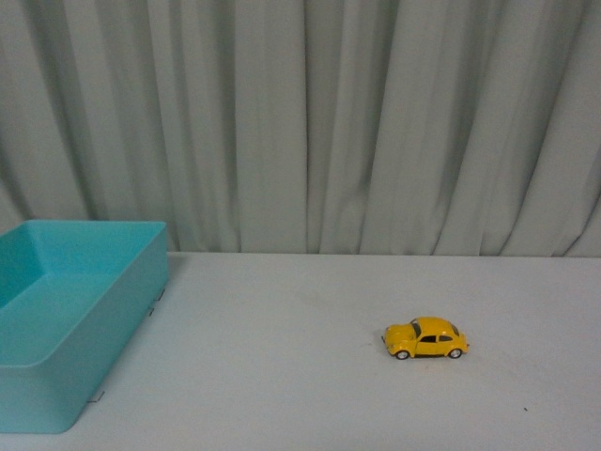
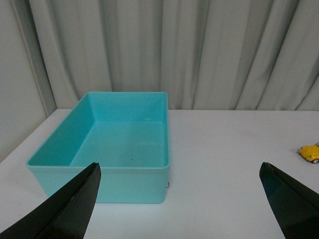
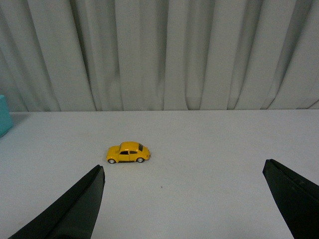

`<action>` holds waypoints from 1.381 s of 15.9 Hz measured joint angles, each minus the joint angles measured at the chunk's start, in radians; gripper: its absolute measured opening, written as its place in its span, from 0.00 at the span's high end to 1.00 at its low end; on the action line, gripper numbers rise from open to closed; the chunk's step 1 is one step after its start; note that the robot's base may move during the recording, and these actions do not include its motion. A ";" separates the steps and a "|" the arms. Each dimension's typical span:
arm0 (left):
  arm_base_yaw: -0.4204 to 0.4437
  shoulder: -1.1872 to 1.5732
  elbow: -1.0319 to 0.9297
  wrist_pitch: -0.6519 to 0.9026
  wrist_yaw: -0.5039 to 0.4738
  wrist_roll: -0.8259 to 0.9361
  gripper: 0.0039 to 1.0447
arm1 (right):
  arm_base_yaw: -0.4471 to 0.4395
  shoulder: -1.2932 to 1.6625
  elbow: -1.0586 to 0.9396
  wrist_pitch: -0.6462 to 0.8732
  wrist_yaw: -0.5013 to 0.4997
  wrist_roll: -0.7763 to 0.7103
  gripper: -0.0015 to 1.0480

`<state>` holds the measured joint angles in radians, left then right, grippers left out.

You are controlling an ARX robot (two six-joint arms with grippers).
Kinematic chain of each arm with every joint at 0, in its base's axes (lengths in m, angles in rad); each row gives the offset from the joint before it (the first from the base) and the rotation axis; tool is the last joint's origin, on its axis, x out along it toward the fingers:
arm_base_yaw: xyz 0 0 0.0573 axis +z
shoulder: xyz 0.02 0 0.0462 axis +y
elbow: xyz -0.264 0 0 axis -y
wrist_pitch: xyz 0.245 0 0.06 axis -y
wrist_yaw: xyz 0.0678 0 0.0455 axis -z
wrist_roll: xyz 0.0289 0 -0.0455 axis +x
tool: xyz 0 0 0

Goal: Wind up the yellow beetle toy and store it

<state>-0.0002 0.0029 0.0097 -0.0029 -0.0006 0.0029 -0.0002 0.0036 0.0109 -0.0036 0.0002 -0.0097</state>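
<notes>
The yellow beetle toy [image 1: 425,338] stands on its wheels on the white table, right of centre, side-on with its nose to the left. It also shows small in the right wrist view [image 3: 128,152], well beyond my right gripper [image 3: 183,172], whose dark fingers [image 3: 79,209] are spread wide and open with nothing between them. In the left wrist view only the toy's edge [image 2: 310,152] shows at the far side. My left gripper [image 2: 179,169] is open and empty, hanging near the teal bin. Neither arm appears in the front view.
A teal open-topped bin [image 1: 141,282] sits at the table's left, empty inside [image 2: 124,144]. Grey pleated curtains [image 1: 300,122] close off the back. White tabletop [image 1: 282,376] lies between bin and toy.
</notes>
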 joint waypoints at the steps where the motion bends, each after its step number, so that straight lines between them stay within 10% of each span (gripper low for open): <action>1: 0.000 0.000 0.000 0.000 0.000 0.000 0.06 | 0.000 0.000 0.000 0.000 0.000 0.000 0.06; 22: 0.000 0.000 0.000 -0.001 0.000 0.000 0.06 | 0.000 0.000 0.000 0.000 0.000 0.000 0.06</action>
<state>-0.0002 0.0032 0.0097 -0.0036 -0.0006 0.0029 -0.0002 0.0040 0.0109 -0.0040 0.0002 -0.0101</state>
